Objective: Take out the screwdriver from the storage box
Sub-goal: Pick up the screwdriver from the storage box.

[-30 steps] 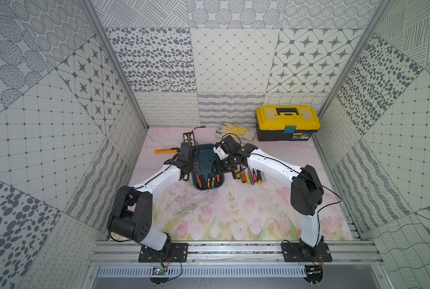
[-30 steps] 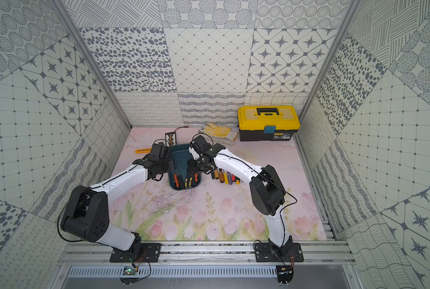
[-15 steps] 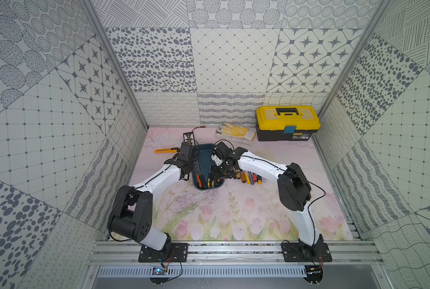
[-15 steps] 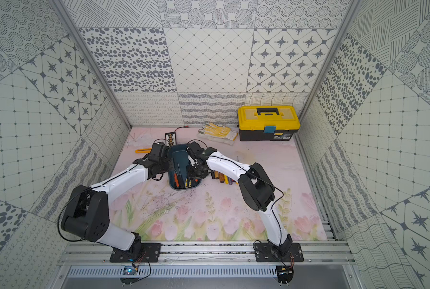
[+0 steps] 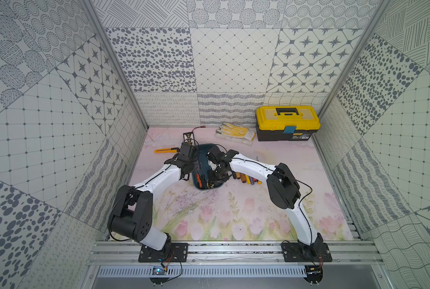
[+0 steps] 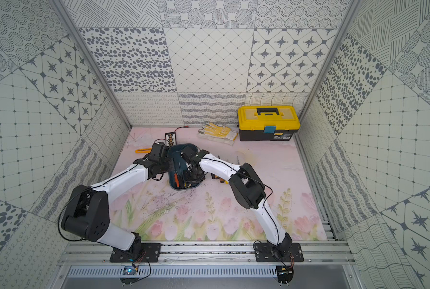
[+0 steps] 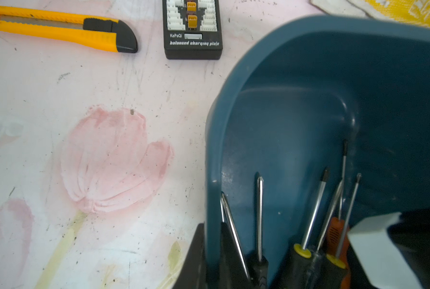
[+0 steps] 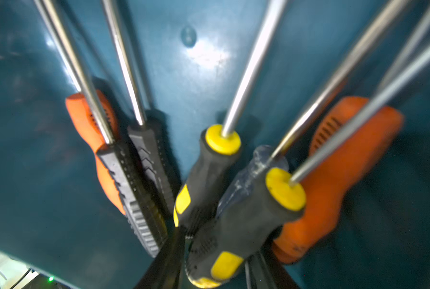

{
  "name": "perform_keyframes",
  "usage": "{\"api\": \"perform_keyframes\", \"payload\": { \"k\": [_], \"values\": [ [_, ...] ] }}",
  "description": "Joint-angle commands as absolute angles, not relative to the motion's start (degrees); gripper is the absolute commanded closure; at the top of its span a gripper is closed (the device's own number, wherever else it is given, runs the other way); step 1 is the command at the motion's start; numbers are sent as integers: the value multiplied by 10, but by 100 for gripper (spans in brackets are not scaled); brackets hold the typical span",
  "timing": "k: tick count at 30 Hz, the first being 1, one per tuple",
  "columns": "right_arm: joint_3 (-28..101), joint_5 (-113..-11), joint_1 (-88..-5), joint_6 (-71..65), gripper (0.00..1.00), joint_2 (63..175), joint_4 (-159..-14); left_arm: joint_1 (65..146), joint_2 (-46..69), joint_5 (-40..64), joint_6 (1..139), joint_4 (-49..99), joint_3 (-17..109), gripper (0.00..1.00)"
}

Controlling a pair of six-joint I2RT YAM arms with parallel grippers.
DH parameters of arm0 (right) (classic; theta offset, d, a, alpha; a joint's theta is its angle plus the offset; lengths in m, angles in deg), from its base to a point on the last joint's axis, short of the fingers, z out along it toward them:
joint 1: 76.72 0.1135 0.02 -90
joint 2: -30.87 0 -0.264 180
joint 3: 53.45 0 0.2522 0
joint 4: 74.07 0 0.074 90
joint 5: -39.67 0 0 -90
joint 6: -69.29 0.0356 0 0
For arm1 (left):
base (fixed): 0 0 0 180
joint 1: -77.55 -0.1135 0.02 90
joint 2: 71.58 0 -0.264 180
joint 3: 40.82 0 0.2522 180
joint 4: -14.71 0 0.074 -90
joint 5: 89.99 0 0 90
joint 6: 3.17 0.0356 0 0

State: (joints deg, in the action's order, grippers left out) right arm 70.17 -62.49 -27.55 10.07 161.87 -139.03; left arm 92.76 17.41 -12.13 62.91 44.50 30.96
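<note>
On the floral-printed bench (image 5: pixel 234 212), the white-and-black right arm (image 5: pixel 249 166) is now found swung in from beside the shallow, dark teal plastic storage box (image 5: pixel 203 151), reaching down at its handle end. The box wall is kept clamped by the left end effector (image 7: pixel 212 252). The right end effector (image 8: pixel 214 265) has been narrowed around the black, yellow-capped screwdriver (image 8: pixel 246 215), which lies in the box among others. Whether it is gripped cannot be told. A lift is judged near.
</note>
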Motion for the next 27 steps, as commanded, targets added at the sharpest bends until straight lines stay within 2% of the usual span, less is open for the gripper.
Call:
{"api": "perform_keyframes", "payload": {
  "k": [1,14,27],
  "values": [
    [710,-615,-272,88,59,1642,-1412,922,177,-115,627,418,315,100],
    [710,-592,-272,57,100,1582,-1362,922,179,-123,627,420,320,100],
    [677,-602,-281,38,100,1509,-1277,923,194,-156,624,448,337,100]
  ]
}}
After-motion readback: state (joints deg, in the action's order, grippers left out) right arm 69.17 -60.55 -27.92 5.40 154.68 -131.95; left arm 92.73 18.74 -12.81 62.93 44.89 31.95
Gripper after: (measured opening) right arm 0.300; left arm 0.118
